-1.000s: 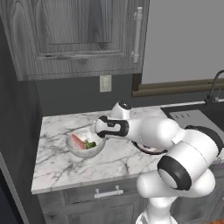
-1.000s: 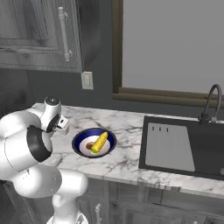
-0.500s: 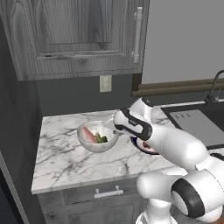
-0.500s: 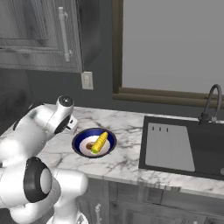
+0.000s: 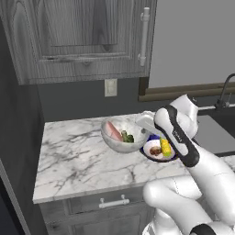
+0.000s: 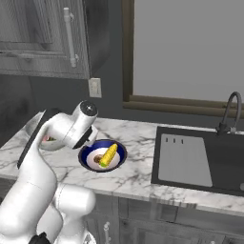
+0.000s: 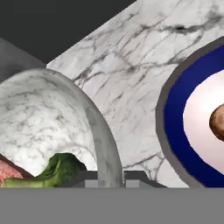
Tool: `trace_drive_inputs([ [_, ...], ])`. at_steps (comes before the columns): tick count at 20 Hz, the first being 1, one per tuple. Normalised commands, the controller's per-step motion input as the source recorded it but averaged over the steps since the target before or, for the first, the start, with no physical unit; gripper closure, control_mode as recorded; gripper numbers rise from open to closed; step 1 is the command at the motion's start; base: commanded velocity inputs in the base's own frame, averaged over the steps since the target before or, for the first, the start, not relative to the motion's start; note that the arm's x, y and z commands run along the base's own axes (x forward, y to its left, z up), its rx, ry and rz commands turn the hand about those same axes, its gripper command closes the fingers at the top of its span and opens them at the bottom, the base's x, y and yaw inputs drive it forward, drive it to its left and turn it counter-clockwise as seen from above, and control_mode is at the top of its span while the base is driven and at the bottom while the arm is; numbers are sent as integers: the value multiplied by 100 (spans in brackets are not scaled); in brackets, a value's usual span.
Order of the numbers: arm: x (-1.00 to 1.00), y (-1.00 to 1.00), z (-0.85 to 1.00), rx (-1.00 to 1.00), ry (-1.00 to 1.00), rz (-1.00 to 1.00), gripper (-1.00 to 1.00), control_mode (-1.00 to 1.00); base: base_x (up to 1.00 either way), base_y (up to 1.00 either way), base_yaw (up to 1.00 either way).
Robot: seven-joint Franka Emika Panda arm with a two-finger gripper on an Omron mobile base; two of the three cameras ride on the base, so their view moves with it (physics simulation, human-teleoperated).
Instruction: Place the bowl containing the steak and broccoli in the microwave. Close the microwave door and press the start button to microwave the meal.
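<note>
I saw fingers [image 7: 110, 178] clamped on the bowl [image 5: 123, 136] rim, steak [image 5: 112, 131] and broccoli [image 5: 128, 137] inside, above the counter [image 5: 82, 160].

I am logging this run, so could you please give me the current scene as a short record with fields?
held item: bowl, lifted above the counter
grip: gripper with one finger on each side of the bowl's rim
bowl contents: steak and broccoli
nearby: dark blue bowl on the counter with a corn cob and a brown meat lump
right of counter: sink with faucet
above: grey cabinet door
</note>
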Motion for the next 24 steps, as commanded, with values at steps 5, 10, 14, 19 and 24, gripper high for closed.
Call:
trace_drive_inputs([
  [5, -75, -68, 56, 0, 0, -5, 100, -100, 0, 0, 0],
  [10, -70, -73, 54, 0, -3, -9, 100, -100, 0, 0, 0],
  [14, -37, -27, 60, 0, -1, -9, 100, -100, 0, 0, 0],
  [19, -4, -31, 44, 1, 0, -8, 100, -100, 0, 0, 0],
  [24, 2, -14, 10, 3, -1, 0, 100, -100, 0, 0, 0],
])
